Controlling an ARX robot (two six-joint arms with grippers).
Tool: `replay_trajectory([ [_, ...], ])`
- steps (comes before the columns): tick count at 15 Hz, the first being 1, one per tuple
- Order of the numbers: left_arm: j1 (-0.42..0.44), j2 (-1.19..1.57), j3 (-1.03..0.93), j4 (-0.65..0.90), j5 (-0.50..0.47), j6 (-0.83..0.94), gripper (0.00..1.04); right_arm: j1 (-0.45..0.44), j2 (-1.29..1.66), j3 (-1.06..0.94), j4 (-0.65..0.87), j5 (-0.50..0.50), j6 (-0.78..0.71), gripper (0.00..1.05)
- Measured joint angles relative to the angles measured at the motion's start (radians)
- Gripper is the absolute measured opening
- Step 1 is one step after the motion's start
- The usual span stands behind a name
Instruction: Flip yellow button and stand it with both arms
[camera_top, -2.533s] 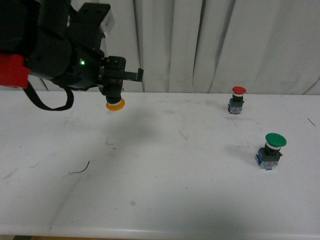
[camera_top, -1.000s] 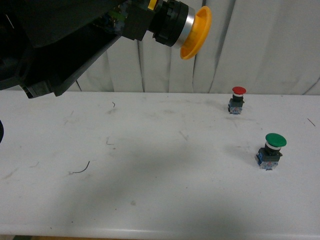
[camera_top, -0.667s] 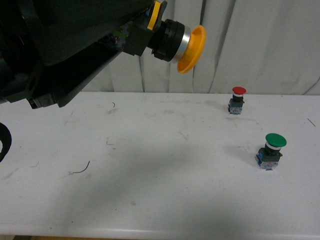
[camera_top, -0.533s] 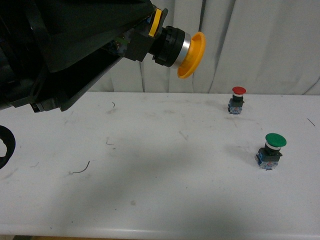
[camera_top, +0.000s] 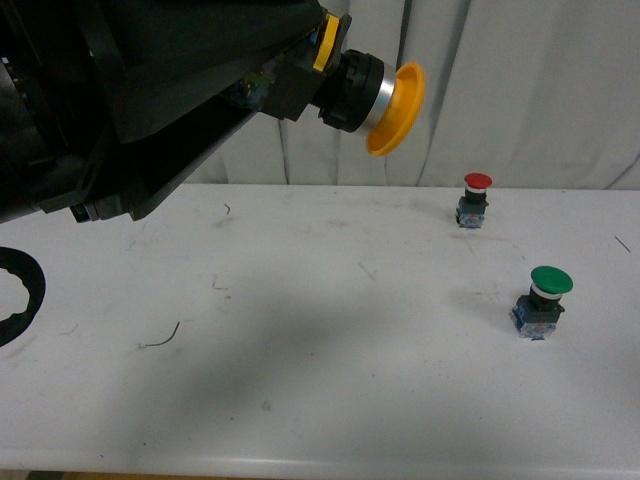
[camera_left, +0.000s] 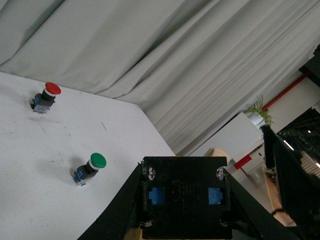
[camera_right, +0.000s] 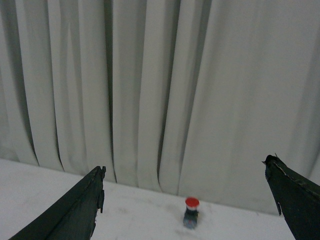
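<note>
Front view: the left arm (camera_top: 150, 90) fills the upper left and carries the yellow button (camera_top: 393, 95) high above the tabletop (camera_top: 320, 380). The button's axis is roughly level, its cap points toward the robot's right, and its body is buried in the jaws. I judge that this pose offers the cap end to the other arm, since one grip alone cannot turn the button over. The red button (camera_top: 477, 200) and green button (camera_top: 545, 300) stand upright on the right half of the tabletop, well apart from the work. Left wrist view: the left jaws are closed on the button's dark base (camera_left: 182, 197), one on each flank. Two blue inserts show on its rear face, and the cap is hidden beyond it. Right wrist view: the right jaws stand wide, fingers (camera_right: 82, 210) at either edge with nothing between them, facing the curtain (camera_right: 150, 75) and the distant red button. No right arm shows in the front view, so I judge the handover not yet begun. The next move calls for bringing the wide jaws to the cap or collar.
</note>
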Motion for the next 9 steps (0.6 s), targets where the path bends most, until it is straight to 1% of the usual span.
replay_trajectory([
  [1,0.000,0.000,0.002,0.000,-0.002,0.000,0.36,0.018,0.121,0.076,0.063,0.007,0.010,0.98],
  [2,0.000,-0.001,0.003,0.002,-0.002,-0.001,0.36,0.035,0.249,0.165,0.068,0.006,0.044,0.98],
  [3,0.001,-0.001,0.003,0.007,-0.003,-0.001,0.36,0.037,0.299,0.212,0.035,-0.029,0.100,0.98],
  [6,0.001,-0.001,0.003,0.009,-0.003,-0.002,0.36,0.035,0.313,0.218,0.071,-0.085,0.167,0.98],
  [7,0.001,-0.002,0.003,0.011,-0.003,-0.002,0.36,0.035,0.318,0.216,0.109,-0.132,0.241,0.98],
  [8,0.003,-0.002,0.003,0.015,-0.002,-0.006,0.36,0.035,0.334,0.203,0.208,-0.192,0.358,0.98],
  [9,0.004,-0.002,0.003,0.015,-0.002,-0.009,0.36,0.039,0.352,0.180,0.267,-0.229,0.451,0.98],
])
